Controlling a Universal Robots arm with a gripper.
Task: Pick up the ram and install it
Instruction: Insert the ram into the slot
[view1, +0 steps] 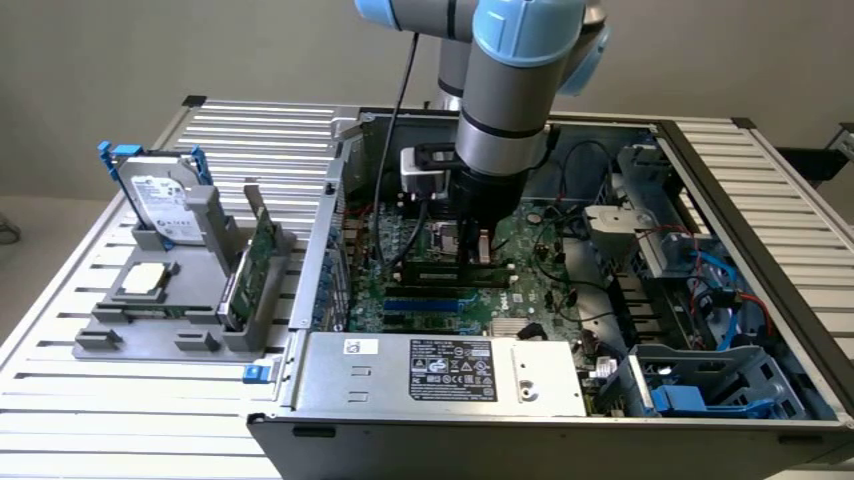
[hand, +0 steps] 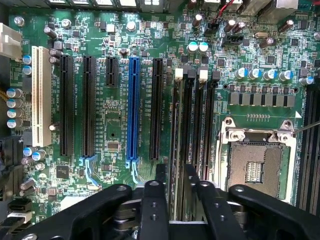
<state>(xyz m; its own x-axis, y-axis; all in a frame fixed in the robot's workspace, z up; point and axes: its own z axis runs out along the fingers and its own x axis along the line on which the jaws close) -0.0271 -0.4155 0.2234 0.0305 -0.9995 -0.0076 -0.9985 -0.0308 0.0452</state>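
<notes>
The ram (hand: 176, 150) is a thin green stick seen edge-on, standing upright in a black memory slot of the motherboard (hand: 115, 125), beside the processor socket (hand: 257, 165). My gripper (hand: 176, 175) is open around the ram's upper edge, one black finger on each side. In the exterior view the gripper (view1: 474, 252) reaches straight down into the open computer case (view1: 441, 375), its fingers right above the black memory slots (view1: 454, 270). The ram's lower edge and the slot's near end are hidden by the fingers.
A grey rack (view1: 187, 300) at the exterior view's left holds a silver hard drive with blue handles (view1: 163, 200), a broad green card (view1: 256, 265) and a processor (view1: 144, 280). Inside the case are the power supply (view1: 447, 370), cables (view1: 707, 275) and a blue expansion slot (hand: 133, 110).
</notes>
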